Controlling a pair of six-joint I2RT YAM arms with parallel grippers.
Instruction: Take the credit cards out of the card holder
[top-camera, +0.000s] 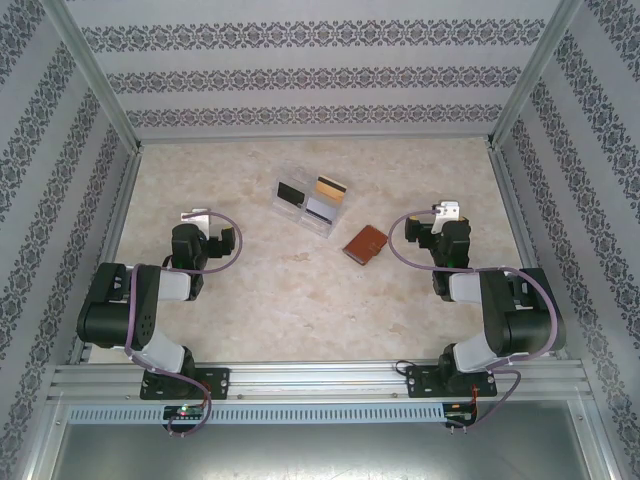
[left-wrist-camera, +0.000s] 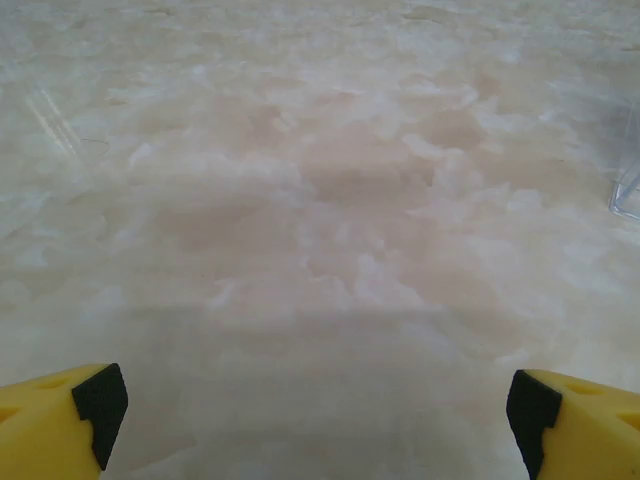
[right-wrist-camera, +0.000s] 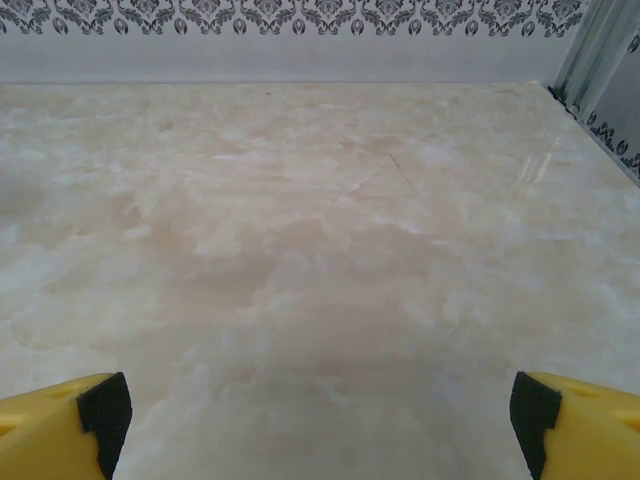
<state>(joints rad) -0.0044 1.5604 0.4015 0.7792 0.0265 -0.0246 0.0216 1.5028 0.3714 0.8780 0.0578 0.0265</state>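
The card holder (top-camera: 365, 243) is a small brown wallet lying folded shut on the marble table, right of centre. With it shut, the credit cards inside are hidden. My left gripper (top-camera: 197, 218) hovers low over the table well to the wallet's left. In the left wrist view its yellow fingertips (left-wrist-camera: 60, 415) stand wide apart, so the left gripper (left-wrist-camera: 315, 420) is open over bare marble. My right gripper (top-camera: 446, 214) sits just right of the wallet. The right gripper (right-wrist-camera: 315, 420) is open too, with nothing between its fingers (right-wrist-camera: 575, 420).
A clear plastic tray (top-camera: 283, 172) stands behind the wallet at mid-table, holding a black card (top-camera: 289, 193), an orange card with a dark stripe (top-camera: 328, 187) and a grey-white card (top-camera: 318, 209). A corner of the tray (left-wrist-camera: 628, 190) shows beside the left gripper. Patterned walls enclose the table.
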